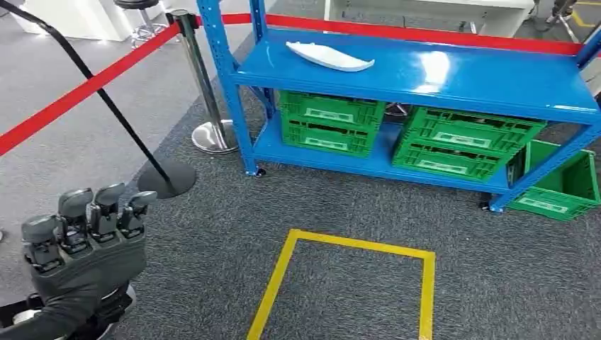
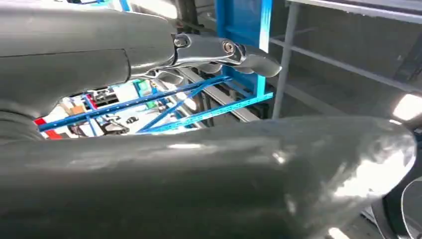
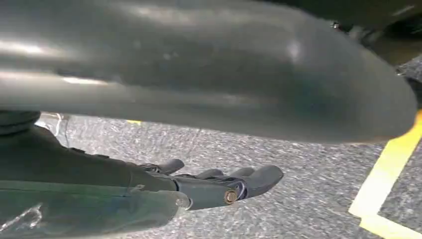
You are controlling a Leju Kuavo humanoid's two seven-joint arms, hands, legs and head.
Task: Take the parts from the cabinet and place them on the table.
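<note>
We look forward and down across a dark grey carpet (image 1: 212, 234) toward a blue metal cabinet (image 1: 425, 74) of open shelves, which is the biggest thing before us and stands well apart from us. Its lower shelf carries two stacks of green crates (image 1: 397, 131), and another green crate (image 1: 560, 180) leans on the floor by the far right leg. A red barrier tape (image 1: 78, 92) runs from a silver post (image 1: 202, 85) beside the cabinet's near left corner, and a yellow taped rectangle (image 1: 354, 283) marks the carpet between us and the cabinet. On the upper shelf, toward its left end, lies the white part (image 1: 329, 57), a long, thin, slightly curved moulded shell lying flat and alone. We judge it light and stiff, probably smooth plastic and a little slippery, with thin edges that could flex or crack if squeezed hard; the best hold looks to be across its wider middle, with fingers under one long edge and the thumb on top. No desk shows in front of us. Our left robot hand (image 1: 85, 234) is raised at the lower left, fingers loosely bent and apart, holding nothing. Our right robot hand (image 3: 219, 184) hangs above the carpet near the yellow tape, fingers stretched out and slightly parted, holding nothing.
</note>
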